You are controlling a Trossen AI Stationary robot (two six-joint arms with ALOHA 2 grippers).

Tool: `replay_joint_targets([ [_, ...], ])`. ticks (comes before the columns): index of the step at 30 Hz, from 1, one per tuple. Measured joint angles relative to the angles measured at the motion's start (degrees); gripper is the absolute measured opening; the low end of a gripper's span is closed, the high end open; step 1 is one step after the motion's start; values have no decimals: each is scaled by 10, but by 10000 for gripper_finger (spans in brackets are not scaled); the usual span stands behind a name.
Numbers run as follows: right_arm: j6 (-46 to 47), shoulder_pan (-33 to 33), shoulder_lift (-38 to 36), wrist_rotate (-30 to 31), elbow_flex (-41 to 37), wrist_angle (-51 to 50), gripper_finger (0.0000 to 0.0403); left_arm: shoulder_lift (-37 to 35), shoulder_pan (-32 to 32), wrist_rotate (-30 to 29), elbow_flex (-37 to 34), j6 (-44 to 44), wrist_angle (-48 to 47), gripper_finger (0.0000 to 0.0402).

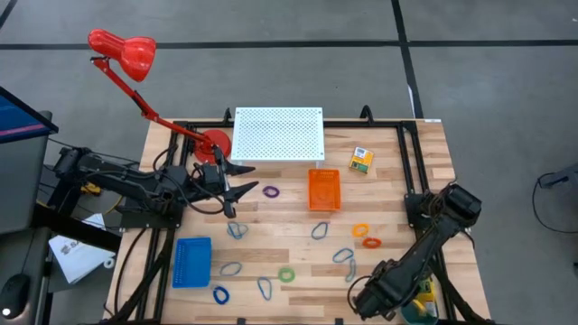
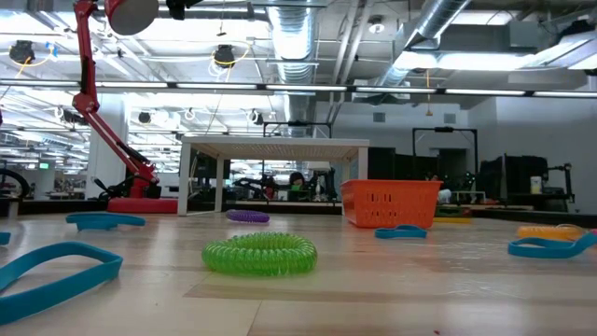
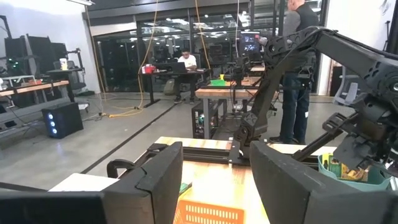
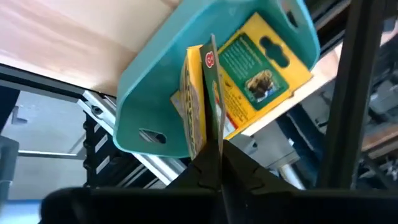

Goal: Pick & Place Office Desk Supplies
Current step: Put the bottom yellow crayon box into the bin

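The right gripper [image 4: 214, 160] was clenched, and a thin yellow box [image 4: 204, 93] was pinched by its near end between the fingertips. This held box was stood on edge inside the teal tray [image 4: 155, 81], with its narrow side turned to the wrist camera and its long axis run straight out from the fingers. Just beside it, a second box [image 4: 261, 81] was laid flat against the tray floor, label up, its long axis slanted well across the first's. Two boxes could be told in the tray. The tray was set at the table's near right corner, where the right arm [image 1: 424, 244] was bent down.

The left gripper [image 3: 214, 186] was held released, its fingers [image 3: 158, 180] spread wide with nothing between them, above the table beside the lamp [image 1: 122, 50] base.

A third box [image 1: 361, 161] was left on the far right of the table [image 1: 424, 181], apart from both grippers, its long axis pointed roughly front to back.

Across the middle, five rings were counted: one purple [image 1: 271, 191], two orange [image 1: 360, 230], lying touching or nearly so, one green [image 1: 286, 274] and one blue [image 1: 221, 294]. Six clip loops [image 1: 237, 229] were scattered among them. An orange tray [image 1: 324, 190] and a blue tray [image 1: 191, 262] were also seen.
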Motion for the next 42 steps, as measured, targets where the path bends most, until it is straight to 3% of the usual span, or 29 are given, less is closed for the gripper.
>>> replay_joint_targets([
  [9,-74,-12,0,32,0,-103,87,0,0,0,0,0,0,182],
  [22,-77,-14,-20,40,-36,-102,177,0,0,0,0,0,0,182],
  [35,-112,-19,-22,40,-63,-100,197,0,0,0,0,0,1,182],
  [42,-65,-22,-70,69,-63,-101,214,0,0,0,0,0,4,182],
])
